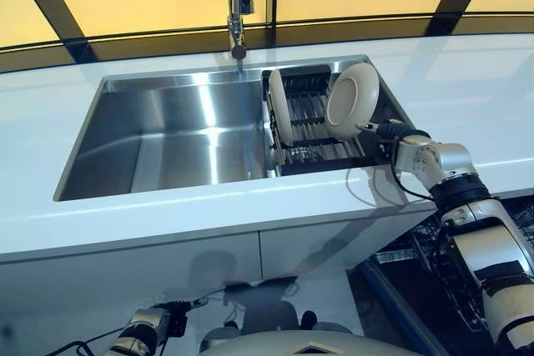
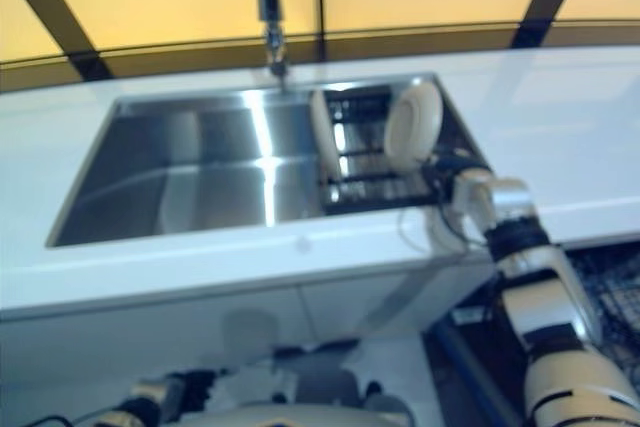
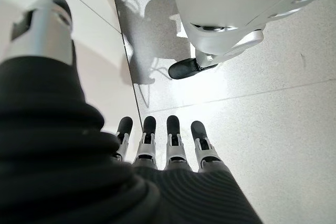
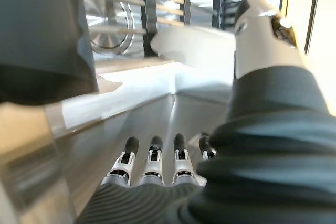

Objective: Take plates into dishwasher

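Observation:
Two white plates stand on edge in a black drying rack [image 1: 310, 149] at the right end of the steel sink [image 1: 167, 135]. The left plate [image 1: 281, 106] is seen nearly edge-on. The right plate [image 1: 352, 99] leans with its underside toward me. My right hand [image 1: 392, 134] reaches over the counter edge to that plate's lower rim. In the right wrist view its fingers [image 4: 152, 156] are straight and its thumb [image 4: 260, 27] stands apart beside the plate's rim [image 4: 191, 43], so it is open. My left hand [image 3: 168, 140] hangs low over the floor, open and holding nothing.
A tap [image 1: 238, 6] rises behind the sink. White counter [image 1: 467, 89] surrounds the basin, with white cabinet fronts [image 1: 133, 277] below. A dark wire rack [image 1: 446, 268] shows under the counter at the right, beside my right arm.

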